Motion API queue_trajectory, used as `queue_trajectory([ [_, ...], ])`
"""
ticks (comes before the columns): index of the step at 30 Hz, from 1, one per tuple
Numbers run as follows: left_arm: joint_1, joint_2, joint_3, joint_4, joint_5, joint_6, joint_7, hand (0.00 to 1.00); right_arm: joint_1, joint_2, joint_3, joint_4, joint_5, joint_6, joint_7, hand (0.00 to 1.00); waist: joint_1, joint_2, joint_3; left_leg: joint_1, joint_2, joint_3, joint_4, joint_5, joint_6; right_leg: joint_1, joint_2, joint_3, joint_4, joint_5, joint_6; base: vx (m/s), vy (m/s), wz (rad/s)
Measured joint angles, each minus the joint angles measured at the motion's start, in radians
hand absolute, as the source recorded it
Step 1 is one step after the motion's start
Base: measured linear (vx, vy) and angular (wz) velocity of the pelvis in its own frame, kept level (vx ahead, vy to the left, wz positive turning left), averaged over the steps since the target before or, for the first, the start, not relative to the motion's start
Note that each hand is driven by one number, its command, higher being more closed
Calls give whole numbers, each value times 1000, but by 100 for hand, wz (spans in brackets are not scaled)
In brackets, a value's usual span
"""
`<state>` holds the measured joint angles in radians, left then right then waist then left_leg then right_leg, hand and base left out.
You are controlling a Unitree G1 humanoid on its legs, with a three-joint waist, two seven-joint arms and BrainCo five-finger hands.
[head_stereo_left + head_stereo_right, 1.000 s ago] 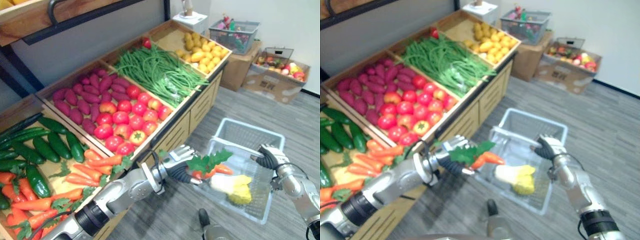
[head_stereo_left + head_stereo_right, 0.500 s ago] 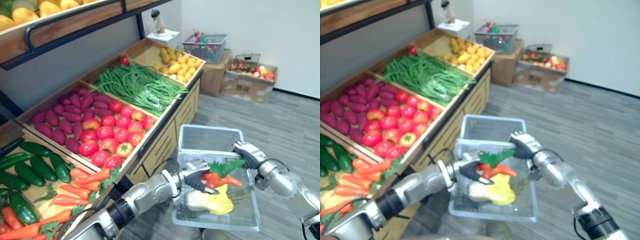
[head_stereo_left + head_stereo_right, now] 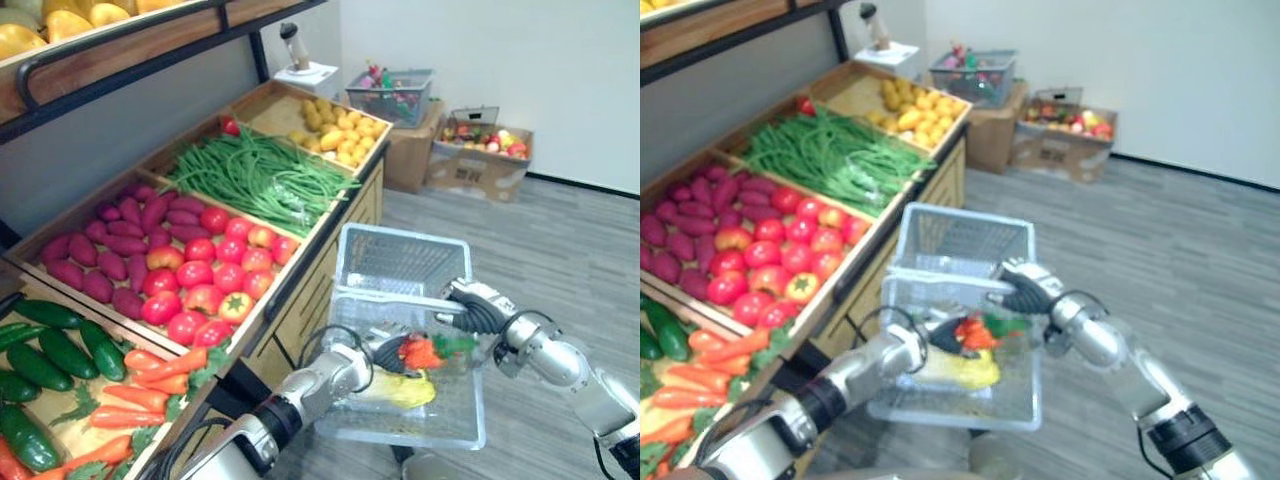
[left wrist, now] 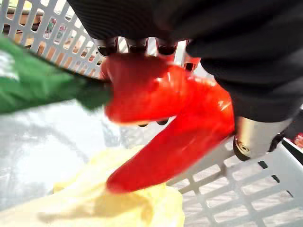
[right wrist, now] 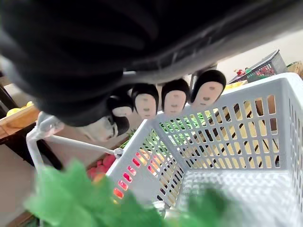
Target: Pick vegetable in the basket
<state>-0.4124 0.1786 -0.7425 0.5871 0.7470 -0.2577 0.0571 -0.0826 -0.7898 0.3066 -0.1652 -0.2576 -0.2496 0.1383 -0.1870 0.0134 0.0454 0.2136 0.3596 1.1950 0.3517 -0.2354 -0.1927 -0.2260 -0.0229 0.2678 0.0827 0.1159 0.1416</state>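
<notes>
A white plastic basket [image 3: 395, 262] hangs beside the produce stand, and my right hand [image 3: 478, 305] is shut on its handle [image 3: 390, 296]. My left hand [image 3: 385, 348] reaches inside the basket. An orange carrot [image 3: 420, 353] with green leaves [image 3: 455, 343] lies against its loosened fingers [image 4: 137, 46], low over the basket floor. In the left wrist view the carrot [image 4: 165, 123] hangs just above a pale yellow vegetable [image 4: 118, 208]. That yellow vegetable [image 3: 398, 388] rests on the basket's bottom.
The wooden stand on the left holds cucumbers [image 3: 60, 350], carrots [image 3: 150, 385], tomatoes [image 3: 200, 280], purple sweet potatoes [image 3: 110, 260], green beans [image 3: 260, 175] and yellow fruit [image 3: 335, 125]. A grey basket [image 3: 390, 95] and a cardboard box [image 3: 480, 160] stand by the far wall. Grey floor lies to the right.
The camera has shifted. My left hand has carried the carrot down into the basket and its fingers have loosened. The right hand keeps its hold on the handle.
</notes>
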Motion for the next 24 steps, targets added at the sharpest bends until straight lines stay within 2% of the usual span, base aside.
queue_trajectory([
  [5, -22, -25, -17, 20, 14, 6, -5, 0, 0, 0, 0, 0, 1, 0, 19, 100, 0, -1, 0, -1, 0, 0, 0, 0, 0, 0, -1, 0, -2, 1, 0, -40, 5, -1],
  [12, -35, -20, -51, -17, 0, -6, -38, 0, 14, 3, -4, 2, 1, 0, 24, 100, 0, -4, -1, -18, 3, -28, 2, 1, 1, 4, -11, -26, -6, 1, 0, -36, 4, 10],
  [16, -35, 38, -89, -232, -70, -37, -63, 0, 53, 29, -25, 45, 0, 0, 24, 100, 18, -15, -1, -46, 13, -76, 8, 3, 5, 10, -27, -83, -7, 1, 0, -46, -5, 33],
  [19, -34, 87, -126, -324, -79, -59, -82, 0, 62, 61, -63, 78, -3, 0, 21, 100, 30, -20, 0, -60, 17, -105, 13, 4, 7, 18, -37, -116, -8, 1, 0, -41, 0, 32],
  [24, -30, 222, -135, -599, -123, -96, -106, 0, 115, 122, -107, 188, -20, 4, 17, 100, 59, -29, 0, -117, 15, -195, 18, 3, 18, 36, -75, -213, -10, -2, -2, -48, 9, 46],
])
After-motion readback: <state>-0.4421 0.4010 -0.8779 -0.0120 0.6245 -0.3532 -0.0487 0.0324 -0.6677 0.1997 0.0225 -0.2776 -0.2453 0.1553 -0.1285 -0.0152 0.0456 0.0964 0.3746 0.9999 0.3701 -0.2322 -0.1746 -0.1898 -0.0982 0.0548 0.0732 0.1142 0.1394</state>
